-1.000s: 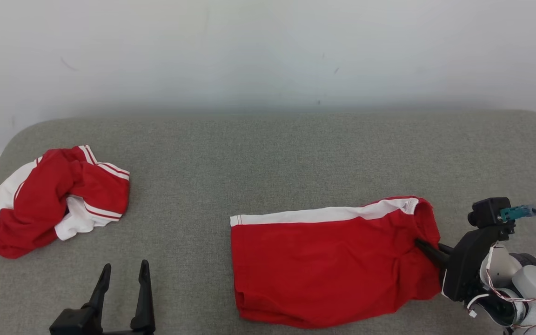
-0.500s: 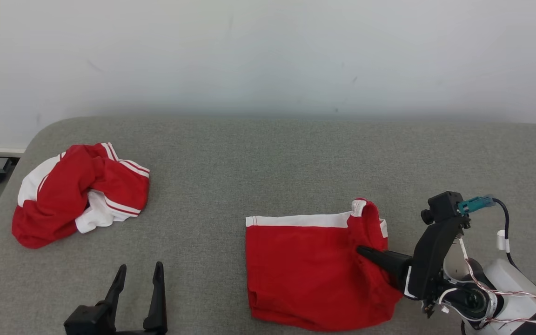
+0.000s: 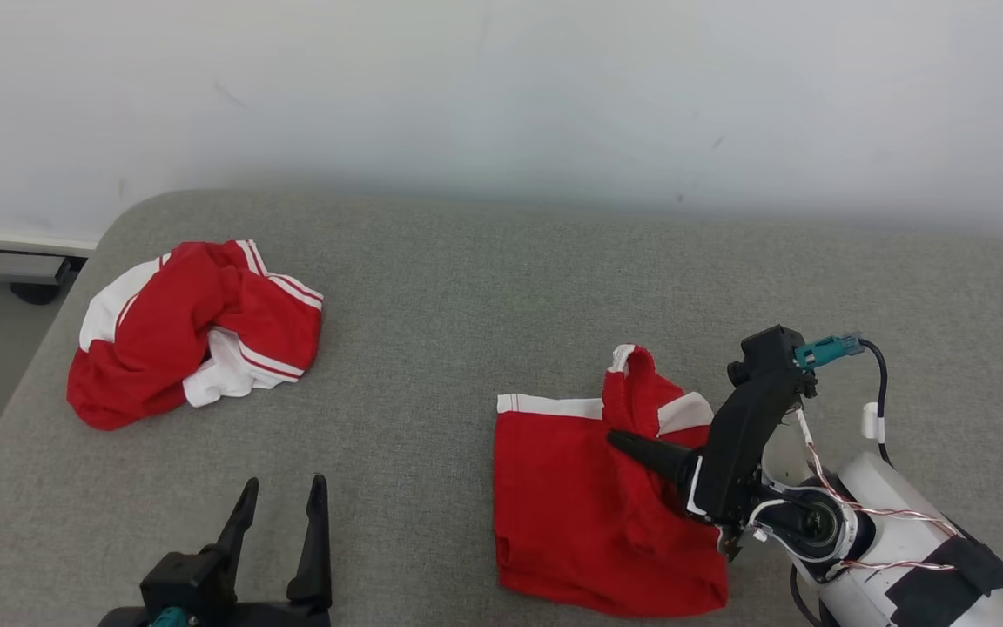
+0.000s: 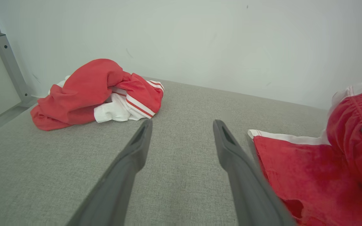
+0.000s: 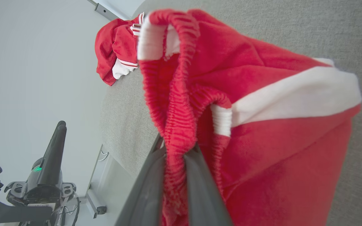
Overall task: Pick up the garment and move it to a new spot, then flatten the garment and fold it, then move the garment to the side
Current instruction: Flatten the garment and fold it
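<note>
Garment (image 3: 589,514) lies right of centre on the bench (image 3: 467,296); a second heap (image 3: 197,335) sits well apart at its left. Right pincer (image 3: 632,446) is clamped on the waistband, that end lifted over the rest; left pincer (image 3: 284,492) stands apart, empty. Risk: thin bite on elastic may slip, or drag may bunch the lower layer. Cloth beneath the flap is hidden.

Head cam above, wrists beside garment (image 3: 589,522)

Crumpled red-white clothing (image 3: 192,335) — left end, grey cushion (image 3: 484,287).
</note>
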Tool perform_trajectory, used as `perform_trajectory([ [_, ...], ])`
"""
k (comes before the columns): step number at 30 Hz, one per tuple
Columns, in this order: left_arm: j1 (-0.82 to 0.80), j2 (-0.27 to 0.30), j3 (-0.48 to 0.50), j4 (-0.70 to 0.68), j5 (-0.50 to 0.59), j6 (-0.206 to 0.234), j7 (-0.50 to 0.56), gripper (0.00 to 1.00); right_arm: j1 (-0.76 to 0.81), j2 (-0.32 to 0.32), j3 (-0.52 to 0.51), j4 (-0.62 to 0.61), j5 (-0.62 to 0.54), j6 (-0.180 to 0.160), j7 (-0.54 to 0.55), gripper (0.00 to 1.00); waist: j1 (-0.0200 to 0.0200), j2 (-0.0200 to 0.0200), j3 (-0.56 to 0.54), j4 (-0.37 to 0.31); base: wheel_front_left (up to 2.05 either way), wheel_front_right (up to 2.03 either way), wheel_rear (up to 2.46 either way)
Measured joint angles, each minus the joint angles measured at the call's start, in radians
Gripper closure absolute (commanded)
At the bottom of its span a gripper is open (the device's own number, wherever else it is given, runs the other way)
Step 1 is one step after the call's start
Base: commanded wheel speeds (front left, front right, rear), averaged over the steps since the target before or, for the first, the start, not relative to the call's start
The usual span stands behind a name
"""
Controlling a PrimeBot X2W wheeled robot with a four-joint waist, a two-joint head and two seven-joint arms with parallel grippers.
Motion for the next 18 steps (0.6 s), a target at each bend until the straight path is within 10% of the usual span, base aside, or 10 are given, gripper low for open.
perform_trajectory([
  [18, -0.026, -0.016, -0.018, 0.032, -0.014, -0.004, -0.001, 0.00, -0.044, 0.097, 0.017, 0.133, 0.008, -0.064, -0.003, 1.00, 0.0000, 0.0000, 0.022, 0.053, 0.00, 0.00, 0.00],
])
